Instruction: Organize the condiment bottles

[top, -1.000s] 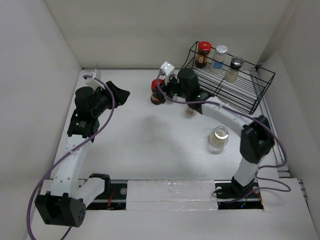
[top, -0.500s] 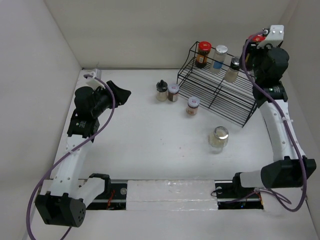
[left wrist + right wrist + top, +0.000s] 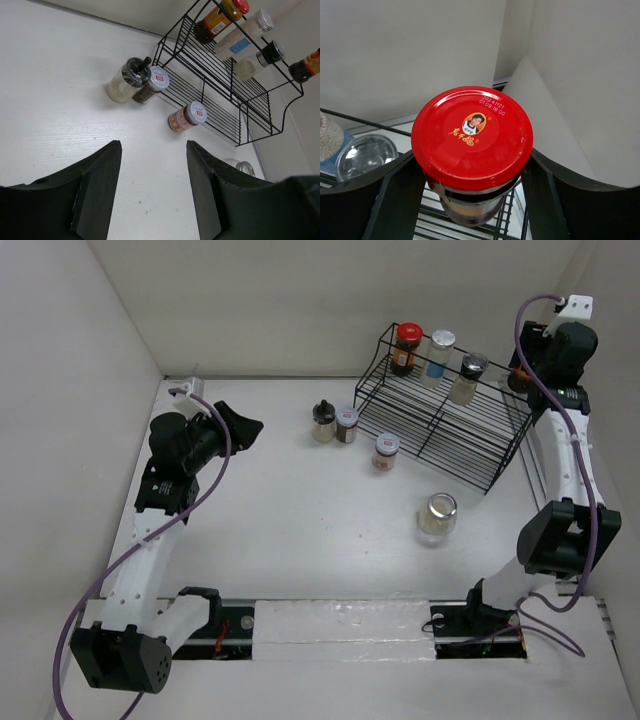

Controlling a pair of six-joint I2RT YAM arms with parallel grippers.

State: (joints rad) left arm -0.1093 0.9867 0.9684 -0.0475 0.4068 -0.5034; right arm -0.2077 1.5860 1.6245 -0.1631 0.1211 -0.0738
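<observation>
Left gripper [image 3: 243,426]: upper left of the overhead view, jaws about half open with nothing between them, above bare table [image 3: 280,530], pointing towards the loose jars.
Black-lidded jar [image 3: 323,422]: upper centre, touching the white-capped brown jar [image 3: 347,424] on its right; both stand just beside the rack's lower left corner.
Orange-labelled jar [image 3: 386,451]: right of that pair, close against the rack's front edge.
Silver-lidded jar [image 3: 437,517]: centre right, alone, well apart from the rest.
Wire rack [image 3: 500,455]: upper right; its top tier carries a red-capped jar [image 3: 405,347], a blue-labelled jar [image 3: 437,355] and a grey-lidded jar [image 3: 467,376].
Right gripper [image 3: 472,210]: far upper right, clenched on the dark jar [image 3: 471,135] with a red cap, at the top tier's right end past the grey-lidded jar; whether its base touches the wires cannot be told.
</observation>
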